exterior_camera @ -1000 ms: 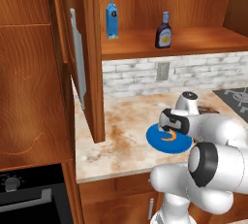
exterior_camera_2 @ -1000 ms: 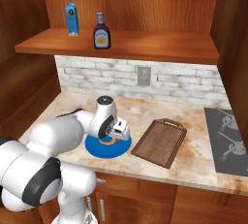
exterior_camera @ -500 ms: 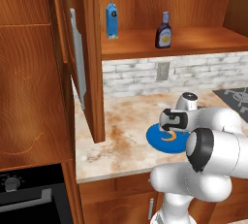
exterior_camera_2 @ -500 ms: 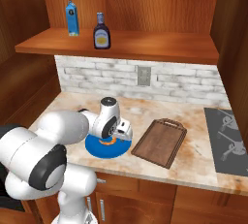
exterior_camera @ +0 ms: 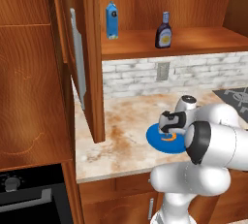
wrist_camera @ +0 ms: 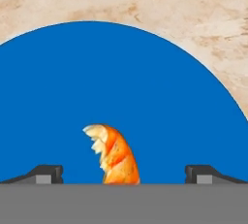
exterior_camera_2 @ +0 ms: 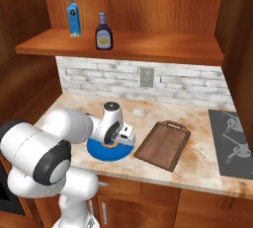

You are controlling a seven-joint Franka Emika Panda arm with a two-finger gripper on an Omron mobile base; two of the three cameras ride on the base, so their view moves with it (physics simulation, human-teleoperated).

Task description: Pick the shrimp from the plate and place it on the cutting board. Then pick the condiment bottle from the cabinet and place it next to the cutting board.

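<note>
Gripper (wrist_camera: 124, 174) is held wide open, nothing grasped, low over the plate (wrist_camera: 121, 82). Shrimp (wrist_camera: 114, 154) is seen lying on the plate between the fingertips. Cutting board (exterior_camera_2: 163, 144) is placed just right of the plate.

Wide-spread black two-finger gripper (wrist_camera: 124, 173) low over the flat round blue plate (wrist_camera: 121, 87), bare blue either side of the small curled orange shrimp (wrist_camera: 114, 155) (nothing crowding it). Dark brown wooden cutting board (exterior_camera_2: 163, 144) lies unobstructed just beside.
</note>
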